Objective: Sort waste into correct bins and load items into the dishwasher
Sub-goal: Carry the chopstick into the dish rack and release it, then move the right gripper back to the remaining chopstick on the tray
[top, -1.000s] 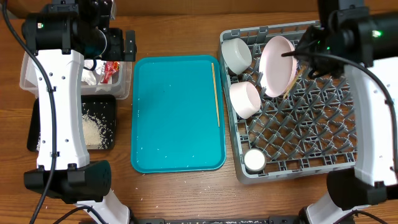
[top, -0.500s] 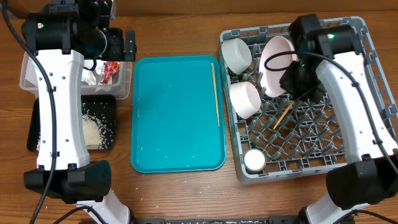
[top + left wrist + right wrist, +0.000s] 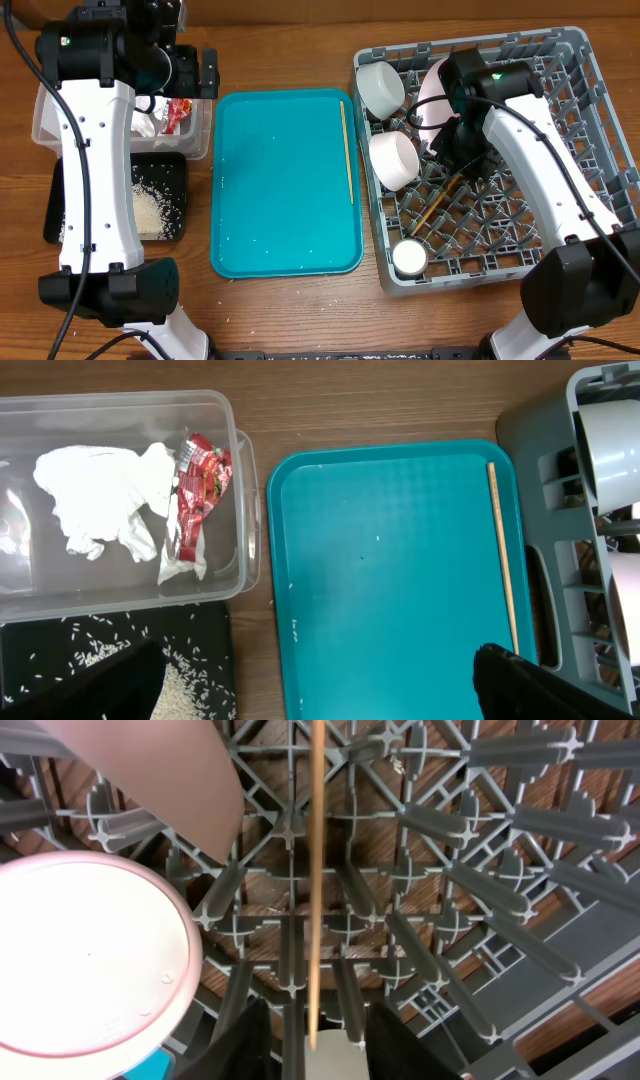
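Step in hand: loading the dish rack (image 3: pixel 560 235); I judge that one chopstick (image 3: pixel 315 870) is being laid among the pegs.
Right gripper (image 3: pixel 315 1038): the fingers stand apart, wider than the stick. The stick's near end sits between them and the rest runs straight ahead of the fingertips over the grid (whether either finger touches it I cannot tell).
Beside the right fingers: a pale pink-rimmed plate (image 3: pixel 85 955), close on one side.
Left gripper (image 3: pixel 208 73): the fingers are spread wide with nothing between them.
Below the left fingers: the clear tub (image 3: pixel 245 550) holds the napkin (image 3: pixel 100 500) and the red wrapper (image 3: pixel 200 475). The rice (image 3: pixel 150 205) lies in the black tray (image 3: pixel 172 165).
Second chopstick (image 3: pixel 346 150): it lies flat on the teal tray (image 3: pixel 285 200) along the edge nearest the rack. It is well apart from the right fingers and from the left ones.
Next move, as I judge it: lift the right fingers clear of the pegs without dragging the stick. Then cross to the tray, come down low astride the thin stick beside the raised rim, and close narrowly.
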Controlling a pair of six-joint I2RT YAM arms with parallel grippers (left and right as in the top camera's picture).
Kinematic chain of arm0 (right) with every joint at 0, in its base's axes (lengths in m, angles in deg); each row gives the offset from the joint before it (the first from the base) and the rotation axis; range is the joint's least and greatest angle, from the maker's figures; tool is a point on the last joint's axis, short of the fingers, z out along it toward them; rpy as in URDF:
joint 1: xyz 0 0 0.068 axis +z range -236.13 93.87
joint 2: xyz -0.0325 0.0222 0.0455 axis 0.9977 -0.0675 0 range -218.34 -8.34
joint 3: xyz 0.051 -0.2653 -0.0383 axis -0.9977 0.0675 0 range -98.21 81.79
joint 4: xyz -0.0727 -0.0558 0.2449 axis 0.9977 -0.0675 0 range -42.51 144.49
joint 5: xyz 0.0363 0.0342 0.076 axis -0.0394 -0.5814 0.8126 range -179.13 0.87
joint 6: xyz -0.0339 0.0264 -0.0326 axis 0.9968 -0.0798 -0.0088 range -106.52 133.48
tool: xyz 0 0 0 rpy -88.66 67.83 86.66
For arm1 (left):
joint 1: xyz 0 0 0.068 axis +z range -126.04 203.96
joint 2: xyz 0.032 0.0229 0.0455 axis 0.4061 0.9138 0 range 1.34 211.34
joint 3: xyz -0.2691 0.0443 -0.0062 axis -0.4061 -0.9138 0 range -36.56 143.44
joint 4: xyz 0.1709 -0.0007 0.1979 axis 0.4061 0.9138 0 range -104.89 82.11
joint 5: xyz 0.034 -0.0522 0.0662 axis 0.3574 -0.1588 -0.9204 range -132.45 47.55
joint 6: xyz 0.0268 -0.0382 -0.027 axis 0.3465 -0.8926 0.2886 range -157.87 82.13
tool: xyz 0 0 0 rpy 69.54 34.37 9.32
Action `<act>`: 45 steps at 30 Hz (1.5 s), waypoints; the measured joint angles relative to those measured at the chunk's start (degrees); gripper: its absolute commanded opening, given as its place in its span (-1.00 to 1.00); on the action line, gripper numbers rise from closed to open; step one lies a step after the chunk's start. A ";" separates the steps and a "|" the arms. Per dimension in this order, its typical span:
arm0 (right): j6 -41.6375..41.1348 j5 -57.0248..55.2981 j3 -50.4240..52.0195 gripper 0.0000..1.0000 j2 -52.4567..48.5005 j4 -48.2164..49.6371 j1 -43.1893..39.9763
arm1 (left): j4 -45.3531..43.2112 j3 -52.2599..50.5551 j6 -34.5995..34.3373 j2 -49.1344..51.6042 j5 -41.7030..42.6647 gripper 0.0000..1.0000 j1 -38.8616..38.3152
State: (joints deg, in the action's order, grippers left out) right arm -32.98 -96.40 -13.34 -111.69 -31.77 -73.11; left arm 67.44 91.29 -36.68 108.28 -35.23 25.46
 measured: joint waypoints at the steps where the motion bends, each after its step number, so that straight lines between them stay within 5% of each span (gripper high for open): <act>1: 0.00 0.00 0.00 -0.33 0.00 0.04 0.00 | 0.00 0.00 0.00 0.00 0.00 0.99 0.00; 10: 4.37 2.01 -2.19 -0.32 0.02 1.09 0.94 | 0.00 0.00 0.00 0.00 -0.02 1.00 0.00; 14: 13.64 3.56 -7.19 0.25 1.07 5.33 6.78 | 0.00 0.00 0.00 0.00 0.00 1.00 0.00; 17: 19.87 3.80 -9.66 0.39 2.36 11.10 14.73 | 0.00 0.00 0.00 0.00 0.00 1.00 0.00; 24: 25.29 0.70 -10.73 0.40 0.39 19.93 28.65 | 0.00 0.00 0.00 0.00 0.00 1.00 0.00; 34: 29.16 1.70 -11.74 0.48 -16.11 17.22 27.80 | 0.00 0.00 0.00 0.00 -0.02 1.00 0.00; 45: 32.44 -1.20 -14.45 0.49 -19.85 16.98 27.36 | 0.00 0.00 0.00 0.00 0.00 1.00 0.00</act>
State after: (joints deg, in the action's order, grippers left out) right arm -0.54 -97.60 -27.79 -131.54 -14.78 -45.75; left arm 67.44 91.29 -36.68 108.28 -35.23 25.46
